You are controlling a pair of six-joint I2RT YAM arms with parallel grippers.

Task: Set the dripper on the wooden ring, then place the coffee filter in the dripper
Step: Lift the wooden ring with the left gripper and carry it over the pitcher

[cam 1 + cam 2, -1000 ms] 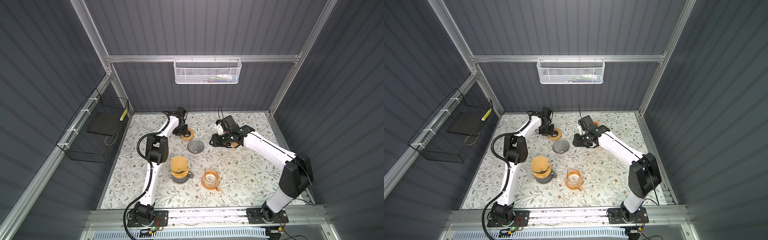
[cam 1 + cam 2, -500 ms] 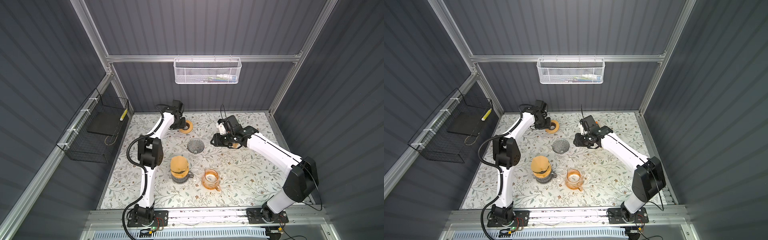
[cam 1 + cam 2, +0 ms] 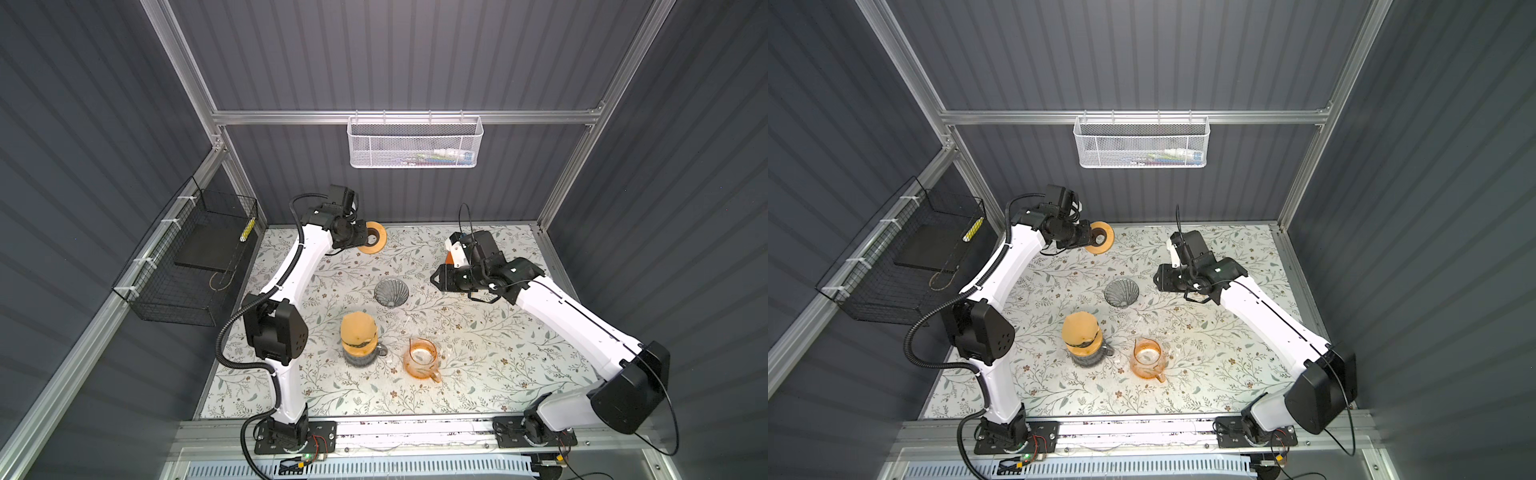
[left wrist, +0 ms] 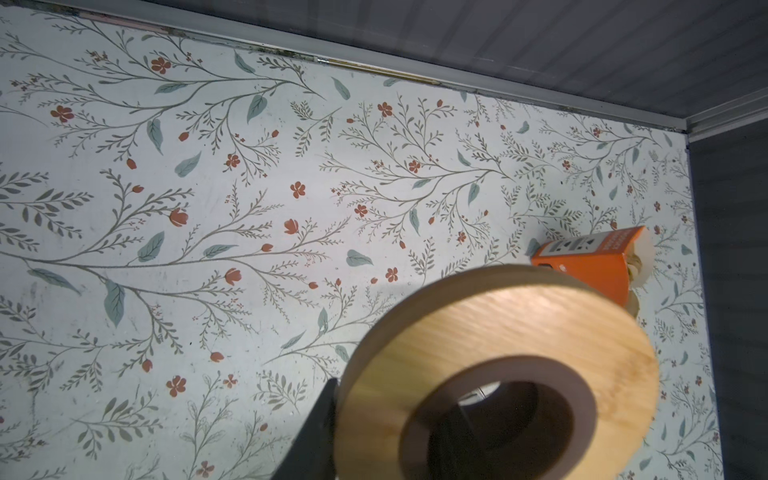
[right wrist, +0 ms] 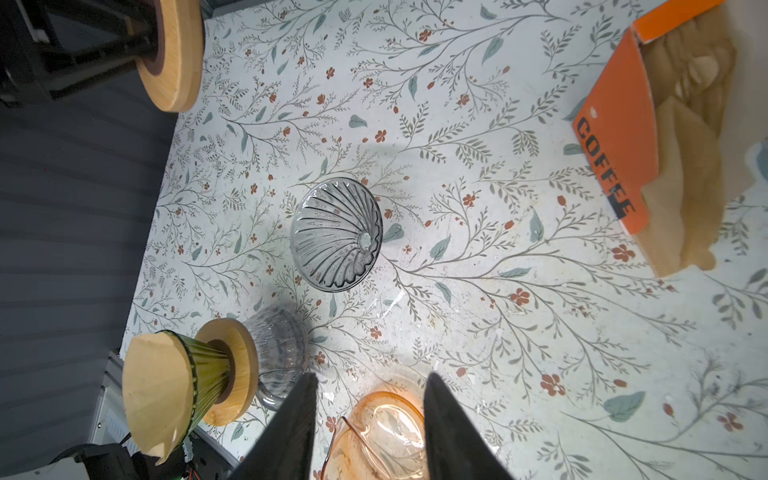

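The grey ribbed glass dripper [image 3: 391,292] [image 3: 1121,292] [image 5: 336,232] rests alone on the floral table mid-way between the arms. Brown paper coffee filters [image 5: 690,174] stick out of an orange box [image 5: 619,137] [image 4: 590,262] at the back right, mostly hidden behind my right arm in both top views. My left gripper [image 3: 362,237] [image 3: 1090,237] [image 4: 395,407] is shut on a wooden ring [image 3: 374,237] [image 3: 1102,237] [image 4: 498,332], held on edge above the back of the table. My right gripper [image 3: 435,277] [image 3: 1158,277] [image 5: 371,378] hovers open and empty, right of the dripper.
A green dripper with a filter in it [image 3: 358,332] [image 5: 166,390] sits on a glass carafe near the front, with an orange glass pitcher [image 3: 420,358] [image 5: 382,432] beside it. A black wire basket [image 3: 199,257] hangs on the left wall, a white one [image 3: 415,143] at the back.
My left gripper has lifted the wooden ring off the table and carried it toward the back wall, tipping it on edge. The right arm has drawn slightly to the right.
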